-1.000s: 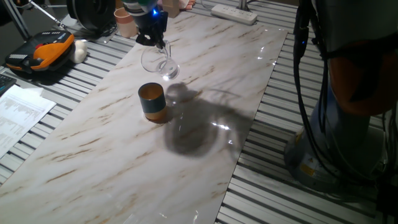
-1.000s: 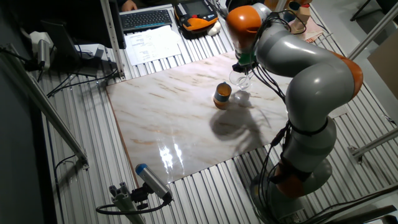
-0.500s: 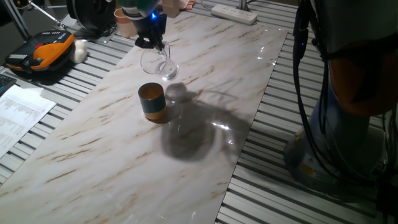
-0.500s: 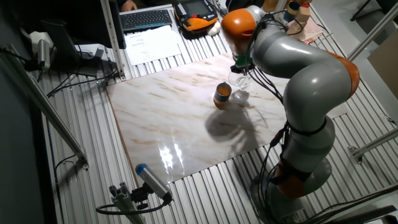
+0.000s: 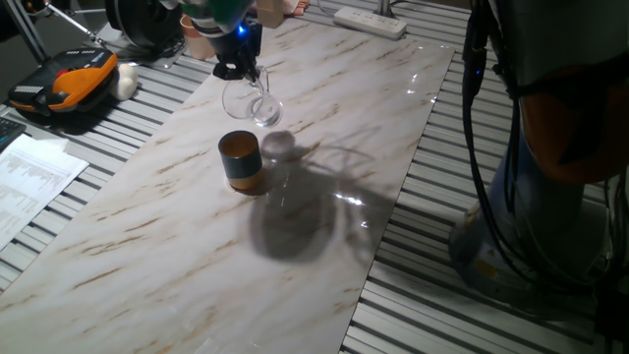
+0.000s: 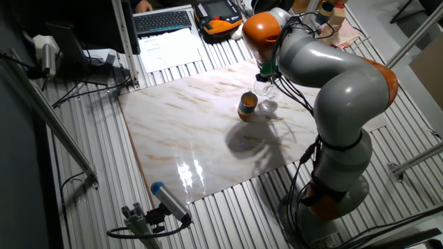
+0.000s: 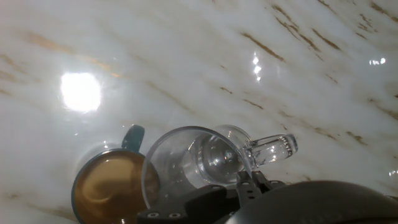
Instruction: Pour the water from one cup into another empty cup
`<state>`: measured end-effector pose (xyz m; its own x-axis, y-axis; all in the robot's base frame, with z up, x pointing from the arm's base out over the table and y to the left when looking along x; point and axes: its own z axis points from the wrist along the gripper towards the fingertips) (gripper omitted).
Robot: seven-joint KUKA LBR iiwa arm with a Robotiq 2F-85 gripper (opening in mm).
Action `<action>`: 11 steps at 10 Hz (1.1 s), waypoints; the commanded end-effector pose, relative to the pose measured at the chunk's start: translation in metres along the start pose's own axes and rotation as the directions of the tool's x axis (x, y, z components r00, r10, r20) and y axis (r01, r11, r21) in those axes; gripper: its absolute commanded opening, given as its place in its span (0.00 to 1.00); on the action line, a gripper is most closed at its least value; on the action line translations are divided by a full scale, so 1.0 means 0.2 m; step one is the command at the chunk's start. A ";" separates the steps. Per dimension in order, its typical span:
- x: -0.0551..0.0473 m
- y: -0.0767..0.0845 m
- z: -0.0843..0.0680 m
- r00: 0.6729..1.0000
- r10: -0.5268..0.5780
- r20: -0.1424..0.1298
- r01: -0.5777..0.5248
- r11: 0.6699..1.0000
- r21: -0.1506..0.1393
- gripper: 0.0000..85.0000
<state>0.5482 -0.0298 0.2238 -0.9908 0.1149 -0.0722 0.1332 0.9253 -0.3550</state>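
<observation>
On the marble tabletop (image 5: 324,147), the hand (image 5: 239,67) is clamped on the tilted glass cup (image 5: 248,98), held above and just beside the upright teal cup (image 5: 240,161); bare marble surrounds them.

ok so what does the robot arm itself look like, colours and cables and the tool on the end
The arm is built of rounded silver-grey segments with bright orange joint bands and an orange cap near the wrist. Black cables run loosely down alongside its lower column. The tool is small and black, with a blue-green light glowing on the body just above it. No lettering or markings can be read.
</observation>
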 end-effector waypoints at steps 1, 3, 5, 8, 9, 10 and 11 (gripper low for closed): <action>0.00 0.00 0.00 1.000 0.001 0.000 -0.001 1.000 0.000 0.00; 0.00 0.01 0.01 1.000 0.000 0.002 0.000 1.000 0.004 0.00; 0.01 0.01 0.00 1.000 -0.001 0.004 0.001 1.000 0.019 0.00; 0.02 0.02 -0.01 1.000 -0.001 0.008 0.001 1.000 0.028 0.00; 0.02 0.02 -0.01 1.000 -0.005 0.012 0.004 0.999 0.045 0.00; 0.03 0.02 -0.01 1.000 -0.007 0.014 0.006 0.998 0.057 0.00; 0.03 0.03 -0.01 1.000 -0.008 0.017 0.007 0.998 0.058 0.00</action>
<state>0.5431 -0.0232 0.2232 -0.9911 0.1024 -0.0851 0.1285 0.9031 -0.4098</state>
